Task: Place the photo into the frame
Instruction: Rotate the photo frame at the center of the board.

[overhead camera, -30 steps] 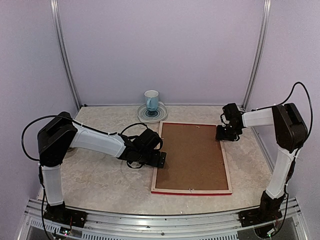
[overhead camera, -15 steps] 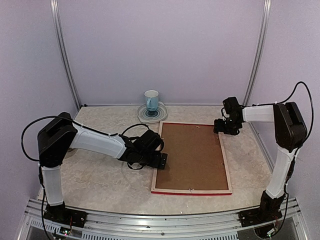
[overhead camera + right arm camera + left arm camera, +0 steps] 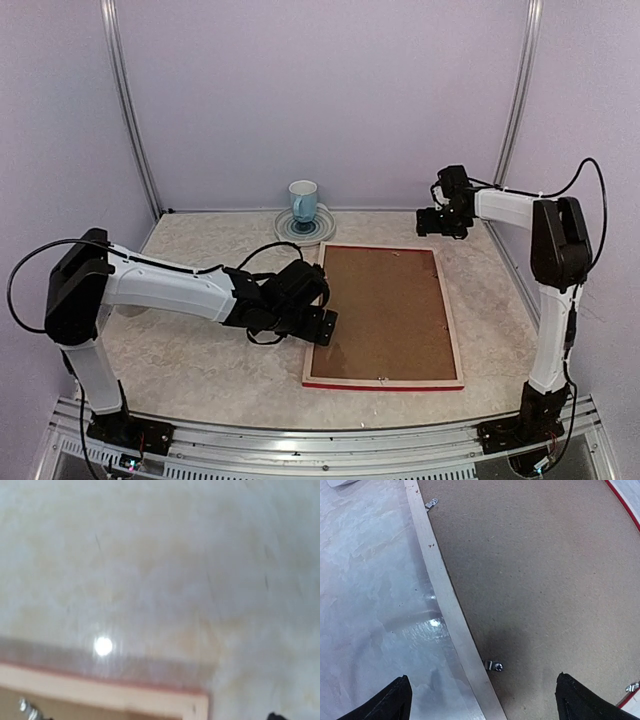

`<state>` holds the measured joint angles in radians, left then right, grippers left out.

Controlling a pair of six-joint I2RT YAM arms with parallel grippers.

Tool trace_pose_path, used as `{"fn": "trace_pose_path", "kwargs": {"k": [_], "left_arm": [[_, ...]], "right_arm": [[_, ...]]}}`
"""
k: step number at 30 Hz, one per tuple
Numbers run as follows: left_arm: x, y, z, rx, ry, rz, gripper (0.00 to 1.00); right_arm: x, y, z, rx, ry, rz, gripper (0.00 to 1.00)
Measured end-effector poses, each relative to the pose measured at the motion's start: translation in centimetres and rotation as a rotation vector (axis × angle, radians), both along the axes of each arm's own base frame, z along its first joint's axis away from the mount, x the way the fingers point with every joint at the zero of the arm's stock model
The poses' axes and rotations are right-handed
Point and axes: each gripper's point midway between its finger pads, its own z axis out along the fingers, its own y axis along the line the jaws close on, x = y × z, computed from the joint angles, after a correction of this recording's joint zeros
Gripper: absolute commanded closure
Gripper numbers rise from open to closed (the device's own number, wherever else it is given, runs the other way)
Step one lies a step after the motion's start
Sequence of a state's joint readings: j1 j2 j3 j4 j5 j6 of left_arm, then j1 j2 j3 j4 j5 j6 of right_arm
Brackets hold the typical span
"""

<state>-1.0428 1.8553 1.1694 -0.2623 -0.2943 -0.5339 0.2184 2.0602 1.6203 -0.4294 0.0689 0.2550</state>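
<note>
- Now my left claw (image 3: 485,702) is spread wide over the left rail of frame (image 3: 446,605); frame lies face-down, board (image 3: 545,580) inside.
- My right claw (image 3: 425,222) is near its far right corner; it is spread wide too.
- Mug (image 3: 303,199) on saucer (image 3: 318,234) behind.

Overhead, 2 wrist close-ups, all showing frame (image 3: 380,383)

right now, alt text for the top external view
A red-edged picture frame lies face down on a marbled table, brown backing board up. The left arm reaches its jaws to the frame's left edge; the right arm hangs just beyond the far right corner. A mug on a plate stands at the back.
</note>
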Motion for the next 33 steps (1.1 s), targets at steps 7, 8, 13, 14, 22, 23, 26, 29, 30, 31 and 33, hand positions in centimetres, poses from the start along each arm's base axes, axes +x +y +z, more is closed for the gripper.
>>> {"fn": "trace_pose_path", "kwargs": {"k": [7,8,13,14,22,23,26,29,30,31,33], "left_arm": [[-4.5,0.0,1.9,0.051,-0.017,-0.094,0.01],[-5.2,0.3,1.6,0.065,-0.010,-0.104,0.01],[-7.1,3.4,-0.6,0.142,0.048,-0.093,0.01],[-7.4,3.9,-1.0,0.157,0.059,-0.088,0.01],[-7.7,4.7,-2.1,0.176,0.081,-0.065,0.01],[-7.7,4.7,-2.3,0.179,0.083,-0.064,0.01],[-7.5,4.4,-2.6,0.181,0.085,-0.058,0.01],[-7.3,3.9,-2.3,0.167,0.079,-0.055,0.01],[-7.2,3.7,-2.2,0.162,0.077,-0.055,0.01],[-7.2,3.6,-2.0,0.158,0.075,-0.055,0.01],[-7.1,3.5,-1.9,0.153,0.073,-0.055,0.01]], "right_arm": [[2.0,-0.1,-3.3,-0.075,0.052,0.028,0.11],[1.9,-0.2,-3.8,-0.082,0.065,0.031,0.11],[0.8,-0.7,-5.5,-0.116,0.106,0.037,0.12],[0.5,-0.8,-5.9,-0.119,0.115,0.039,0.12],[-0.8,-1.2,-6.8,-0.133,0.133,0.038,0.13],[-0.8,-1.2,-6.8,-0.135,0.132,0.037,0.12],[-0.7,-1.4,-6.8,-0.141,0.127,0.032,0.13],[-0.7,-1.4,-6.8,-0.145,0.123,0.028,0.13],[-0.7,-1.5,-6.8,-0.147,0.121,0.026,0.13],[-0.7,-1.5,-6.8,-0.149,0.119,0.024,0.13],[-0.7,-1.6,-6.8,-0.153,0.114,0.020,0.14]]}}
